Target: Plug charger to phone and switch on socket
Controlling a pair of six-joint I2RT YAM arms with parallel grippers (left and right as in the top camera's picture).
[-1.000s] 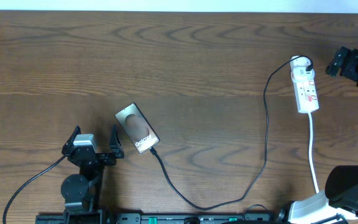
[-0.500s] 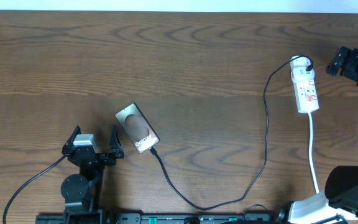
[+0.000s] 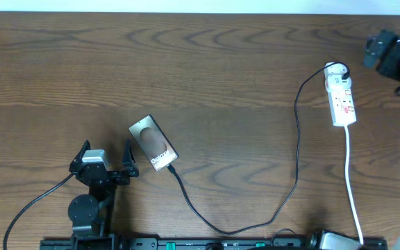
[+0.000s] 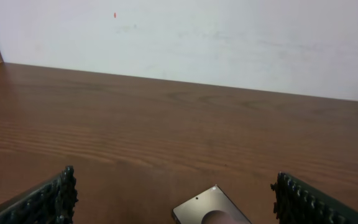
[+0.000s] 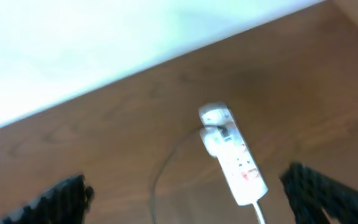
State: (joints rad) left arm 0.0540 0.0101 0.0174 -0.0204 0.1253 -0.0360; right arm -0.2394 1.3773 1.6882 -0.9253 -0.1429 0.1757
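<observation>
The phone (image 3: 153, 142) lies flat and slanted on the wooden table, with its far corner showing in the left wrist view (image 4: 211, 210). The charger cable (image 3: 296, 149) runs from the white socket (image 3: 341, 94) in a long loop down the table, and its black plug tip (image 3: 173, 169) meets the phone's near end. My left gripper (image 3: 106, 153) rests open just left of the phone, nothing between its fingers (image 4: 53, 199). My right gripper (image 3: 377, 50) hovers open, up and to the right of the socket (image 5: 234, 163); the right wrist view is blurred.
A white cord (image 3: 351, 180) leads from the socket to the table's near edge. A pale wall (image 4: 185, 37) stands behind the table's far edge. The left arm's own black cable (image 3: 33, 205) trails off at the near left.
The right arm has swung toward the table's far edge, its gripper now higher in the overhead view. The left arm, phone, cable and socket are unmoved.
</observation>
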